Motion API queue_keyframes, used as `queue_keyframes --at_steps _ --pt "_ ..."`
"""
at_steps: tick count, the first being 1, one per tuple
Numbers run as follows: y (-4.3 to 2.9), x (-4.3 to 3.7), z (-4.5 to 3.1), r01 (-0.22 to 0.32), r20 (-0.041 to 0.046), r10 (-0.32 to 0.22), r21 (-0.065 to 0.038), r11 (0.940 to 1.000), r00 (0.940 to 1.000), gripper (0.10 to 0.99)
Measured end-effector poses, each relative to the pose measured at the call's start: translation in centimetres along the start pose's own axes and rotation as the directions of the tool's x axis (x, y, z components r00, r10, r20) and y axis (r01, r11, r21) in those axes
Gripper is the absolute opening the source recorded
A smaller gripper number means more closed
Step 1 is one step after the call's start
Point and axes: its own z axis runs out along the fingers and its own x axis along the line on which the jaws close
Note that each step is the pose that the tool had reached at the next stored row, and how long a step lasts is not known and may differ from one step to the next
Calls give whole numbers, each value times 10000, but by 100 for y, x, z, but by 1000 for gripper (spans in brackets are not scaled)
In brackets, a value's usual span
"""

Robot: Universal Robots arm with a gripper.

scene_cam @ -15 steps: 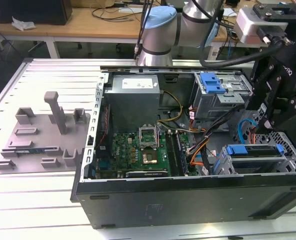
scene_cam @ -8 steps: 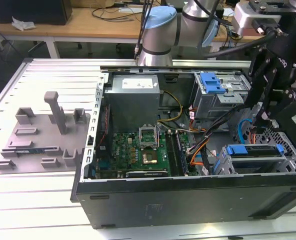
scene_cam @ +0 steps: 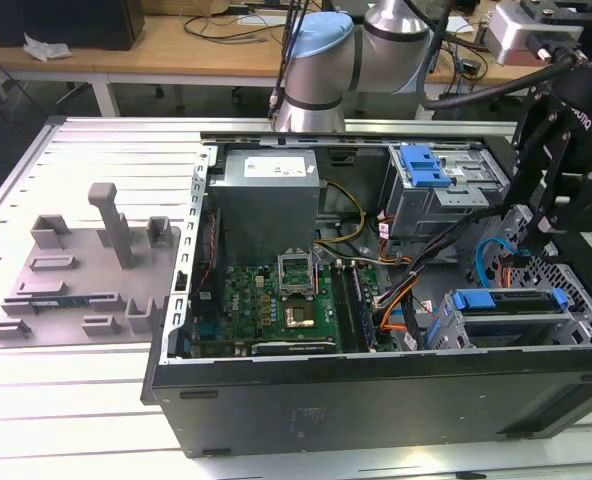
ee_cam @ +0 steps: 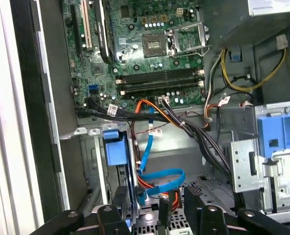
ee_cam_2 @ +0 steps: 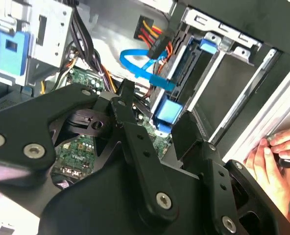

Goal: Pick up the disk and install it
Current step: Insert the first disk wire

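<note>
The disk [scene_cam: 503, 312] sits in the drive cage at the case's front corner, on the exterior view's right, with its blue carrier bracket [scene_cam: 500, 298] on top. In both wrist views it appears edge-on, by its blue bracket tab [ee_cam: 116, 147] [ee_cam_2: 167, 111]. My gripper [scene_cam: 532, 232] hangs just above and behind that cage, over the open computer case. Its black fingers [ee_cam: 121, 208] stand apart, so the gripper [ee_cam: 157, 208] [ee_cam_2: 157, 115] is open with nothing held. A looped blue data cable [ee_cam: 160, 177] lies below the gap between the fingers.
A motherboard [scene_cam: 286, 295] fills the case floor, with a grey power supply box [scene_cam: 266, 185] behind it. A blue latch panel [scene_cam: 423, 165] sits on the upper bay. Cable bundles [ee_cam: 184, 122] cross near the cage. A person's hand [ee_cam_2: 277, 159] rests outside the case. A grey fixture [scene_cam: 86, 270] lies on the exterior view's left.
</note>
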Motion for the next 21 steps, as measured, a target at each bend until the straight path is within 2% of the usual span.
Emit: queue_keyframes --at_steps 5,10,13,15,16,17,18,19,21 --pt "-60 -92 25 -10 -84 9 -119 9999 10000 580" --pt "-188 -178 73 -77 -275 68 -311 9995 9996 580" --pt "-212 -219 110 -142 -358 128 -374 9992 9993 580" --pt "-229 -291 129 -193 -407 177 -388 9991 9990 580" --pt "-251 -338 131 -221 -595 198 -372 9991 9980 580" --pt "-276 -342 132 -262 -833 233 -343 9991 9962 580" --pt "-294 -344 132 -289 -976 256 -324 9991 9949 580" --pt "-310 -346 134 -315 -1076 279 -311 9990 9938 580" --pt "-353 -353 140 -409 -1354 368 -275 9988 9901 580"
